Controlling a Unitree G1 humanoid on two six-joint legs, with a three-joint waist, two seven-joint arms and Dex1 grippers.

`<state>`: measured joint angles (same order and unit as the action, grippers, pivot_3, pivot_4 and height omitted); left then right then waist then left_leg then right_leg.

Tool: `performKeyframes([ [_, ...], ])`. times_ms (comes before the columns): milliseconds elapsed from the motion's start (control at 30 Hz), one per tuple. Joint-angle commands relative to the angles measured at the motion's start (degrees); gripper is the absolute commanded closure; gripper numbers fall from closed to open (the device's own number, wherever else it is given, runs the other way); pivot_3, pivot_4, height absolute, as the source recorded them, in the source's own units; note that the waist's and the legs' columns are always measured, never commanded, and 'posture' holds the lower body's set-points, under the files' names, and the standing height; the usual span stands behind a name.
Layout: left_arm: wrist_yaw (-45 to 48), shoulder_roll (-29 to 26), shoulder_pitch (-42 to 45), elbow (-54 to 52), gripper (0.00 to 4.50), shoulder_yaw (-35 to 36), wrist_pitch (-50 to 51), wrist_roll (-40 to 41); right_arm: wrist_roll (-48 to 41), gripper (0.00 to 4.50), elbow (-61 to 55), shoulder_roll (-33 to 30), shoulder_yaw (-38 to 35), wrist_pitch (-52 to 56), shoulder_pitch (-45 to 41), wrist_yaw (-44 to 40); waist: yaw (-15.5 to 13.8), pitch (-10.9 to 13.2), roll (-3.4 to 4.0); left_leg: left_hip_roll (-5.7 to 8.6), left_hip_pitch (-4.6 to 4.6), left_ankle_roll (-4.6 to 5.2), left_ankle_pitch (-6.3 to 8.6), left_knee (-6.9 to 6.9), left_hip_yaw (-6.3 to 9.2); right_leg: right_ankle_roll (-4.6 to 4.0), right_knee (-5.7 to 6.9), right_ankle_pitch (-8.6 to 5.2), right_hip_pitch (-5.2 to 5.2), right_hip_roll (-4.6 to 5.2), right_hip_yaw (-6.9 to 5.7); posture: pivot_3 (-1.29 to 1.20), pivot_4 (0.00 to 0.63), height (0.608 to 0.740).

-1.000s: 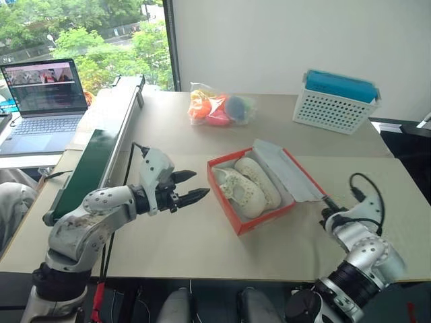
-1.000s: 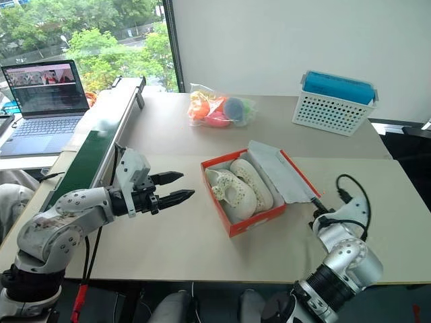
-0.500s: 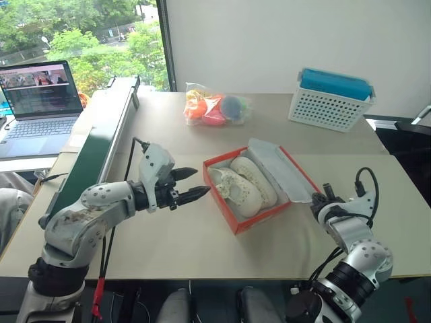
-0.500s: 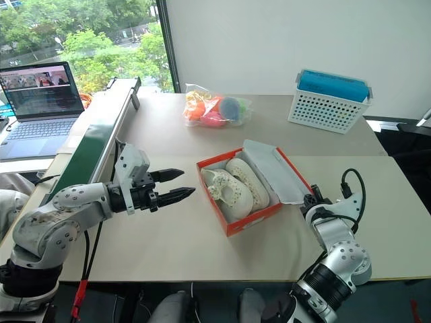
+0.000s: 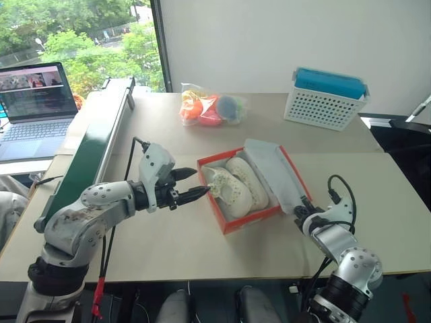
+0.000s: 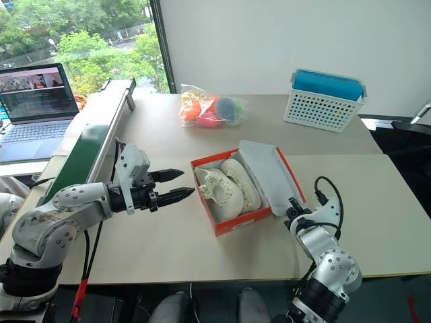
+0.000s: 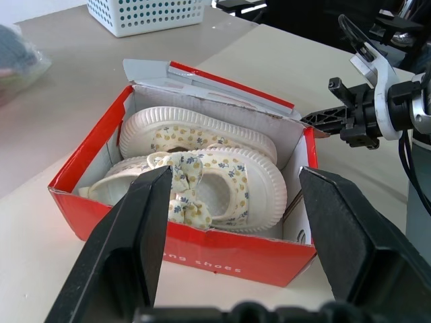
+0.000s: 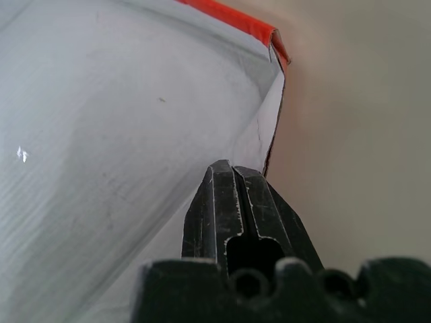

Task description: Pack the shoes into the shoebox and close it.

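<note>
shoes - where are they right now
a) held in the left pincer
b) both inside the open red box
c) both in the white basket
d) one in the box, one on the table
b) Both shoes lie side by side inside the shoebox, whose lid is open; the left pincer is open and empty beside the box.
</note>
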<state>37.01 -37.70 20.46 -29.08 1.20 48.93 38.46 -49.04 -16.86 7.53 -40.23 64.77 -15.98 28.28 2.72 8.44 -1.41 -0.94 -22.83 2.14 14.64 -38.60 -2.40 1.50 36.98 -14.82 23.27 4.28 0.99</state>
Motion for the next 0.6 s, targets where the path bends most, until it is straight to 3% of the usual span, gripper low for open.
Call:
performKeyframes([
  [33,-0.08,-0.26,1.39,-1.75,1.31,1.19,-0.08,0.77,-3.31,4.47,0.45,5.43,4.81,4.77,1.63,1.14,0.08,0.00,0.00,0.00,0.00,0.00,0.00,0.00,0.00,0.00,0.00,0.00,0.00,0.00,0.00,0.00,0.150,0.740],
  [233,-0.17,-0.12,1.03,-2.05,1.31,0.89,0.01,0.79,-5.10,4.47,-0.71,4.68,7.17,5.94,2.97,1.80,0.11,0.00,0.00,-0.01,0.00,0.00,0.00,0.00,0.00,0.00,-0.01,0.00,0.01,0.00,0.02,0.00,0.150,0.740],
  [367,-0.13,0.12,1.10,-2.00,1.31,0.50,0.13,0.86,-10.62,4.47,-4.34,0.48,3.53,8.67,2.53,4.06,0.03,0.00,0.00,0.00,-0.02,0.00,0.00,0.03,0.00,0.00,-0.02,0.00,0.03,0.01,0.02,0.00,0.150,0.740],
  [600,0.94,-0.22,0.74,-1.65,1.31,0.25,-0.20,0.86,-31.46,4.47,-9.02,-8.13,0.01,8.48,3.70,16.71,-0.32,0.03,0.02,0.05,-0.13,0.00,0.00,0.07,0.00,0.03,-0.13,-0.01,0.07,0.09,-0.01,0.00,0.150,0.740],
])
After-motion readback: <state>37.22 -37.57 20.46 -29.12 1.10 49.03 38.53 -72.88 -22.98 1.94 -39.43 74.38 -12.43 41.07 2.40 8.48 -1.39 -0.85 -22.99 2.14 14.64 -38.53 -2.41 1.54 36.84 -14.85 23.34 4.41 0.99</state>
